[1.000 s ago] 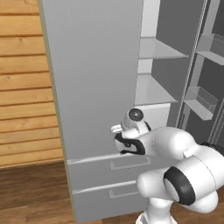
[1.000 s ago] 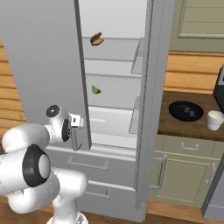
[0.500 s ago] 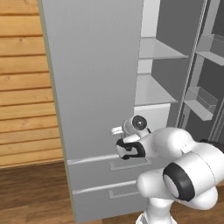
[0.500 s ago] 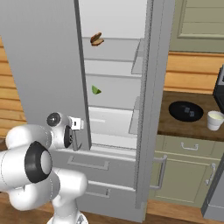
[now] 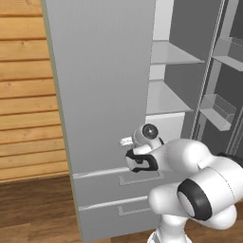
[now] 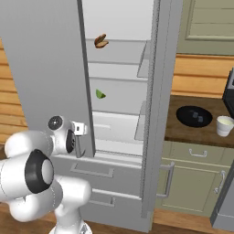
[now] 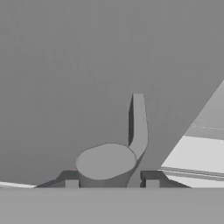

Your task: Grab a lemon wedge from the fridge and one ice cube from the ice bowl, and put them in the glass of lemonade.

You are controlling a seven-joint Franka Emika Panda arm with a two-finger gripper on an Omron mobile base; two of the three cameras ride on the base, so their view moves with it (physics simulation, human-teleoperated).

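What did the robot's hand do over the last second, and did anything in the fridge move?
The gripper has narrowed its jaws around the upper end of the bar handle on the fridge door, and the hand edged slightly toward that door. Whether it grips firmly yet is unclear. That door stands shut as before. The lemon wedge, the orange-brown lump, the ice bowl and the glass of lemonade stayed put.

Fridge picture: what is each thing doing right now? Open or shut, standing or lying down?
fridge: right door swung wide open, both drawers shut.
gripper: finger tips either side of the left door's handle; whether it grips, cannot tell.
lemon wedge: lying on a middle shelf.
ice bowl: on the counter, ice inside.
glass of lemonade: upright beside the bowl, not touching.
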